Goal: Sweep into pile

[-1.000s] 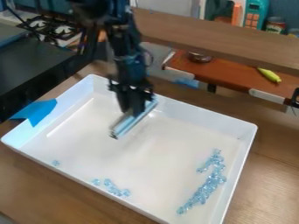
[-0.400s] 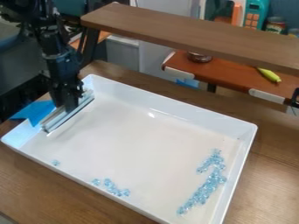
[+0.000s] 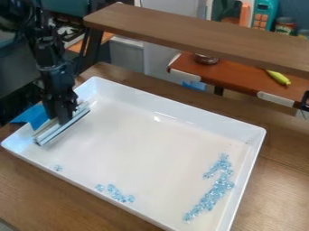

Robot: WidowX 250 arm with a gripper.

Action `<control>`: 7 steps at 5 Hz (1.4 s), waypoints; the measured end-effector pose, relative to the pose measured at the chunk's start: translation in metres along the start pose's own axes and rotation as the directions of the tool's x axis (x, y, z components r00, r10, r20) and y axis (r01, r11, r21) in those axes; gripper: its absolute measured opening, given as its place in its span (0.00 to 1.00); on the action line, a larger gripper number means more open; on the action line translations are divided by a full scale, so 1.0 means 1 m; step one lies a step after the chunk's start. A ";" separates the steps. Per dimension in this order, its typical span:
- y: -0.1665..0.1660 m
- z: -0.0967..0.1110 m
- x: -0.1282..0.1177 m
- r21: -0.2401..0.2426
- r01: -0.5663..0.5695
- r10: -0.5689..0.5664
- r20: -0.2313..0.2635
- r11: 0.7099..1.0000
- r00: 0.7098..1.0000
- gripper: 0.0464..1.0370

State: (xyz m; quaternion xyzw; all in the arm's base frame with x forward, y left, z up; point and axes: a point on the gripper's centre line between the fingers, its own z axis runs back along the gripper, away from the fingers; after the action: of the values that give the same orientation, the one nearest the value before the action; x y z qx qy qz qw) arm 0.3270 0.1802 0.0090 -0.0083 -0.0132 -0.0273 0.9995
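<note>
At the left end of the white tray [image 3: 151, 158], the gripper [image 3: 62, 120] hangs down, shut on a long, flat sweeping tool [image 3: 65, 125] that lies along the tray's left wall. Clear blue beads form a curved band [image 3: 211, 196] toward the tray's right side. A smaller cluster of beads [image 3: 116, 194] rests by the front wall, and one small clump [image 3: 58, 168] sits apart, in front of the tool.
Blue tape [image 3: 31, 116] covers part of the tray's left rim. A wooden shelf [image 3: 199, 38] spans the back, above a red-brown surface [image 3: 241, 81] with a yellow-green toy [image 3: 278, 77] and a metal bowl [image 3: 206, 58].
From the tray's back middle, the gripper has moved left with the tool to the left wall, lately slightly farther left and forward. The beads look unmoved.
</note>
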 end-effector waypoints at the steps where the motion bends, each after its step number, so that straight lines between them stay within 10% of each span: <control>1: -0.008 -0.009 -0.010 -0.018 0.000 -0.001 -0.034 1.000 0.999 0.29; 7: -0.082 -0.019 -0.021 -0.055 0.001 -0.004 -0.050 0.998 0.999 0.29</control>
State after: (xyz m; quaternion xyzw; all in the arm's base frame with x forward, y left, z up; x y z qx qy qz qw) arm 0.3018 0.0996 -0.0089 -0.0351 0.0126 -0.0290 0.9989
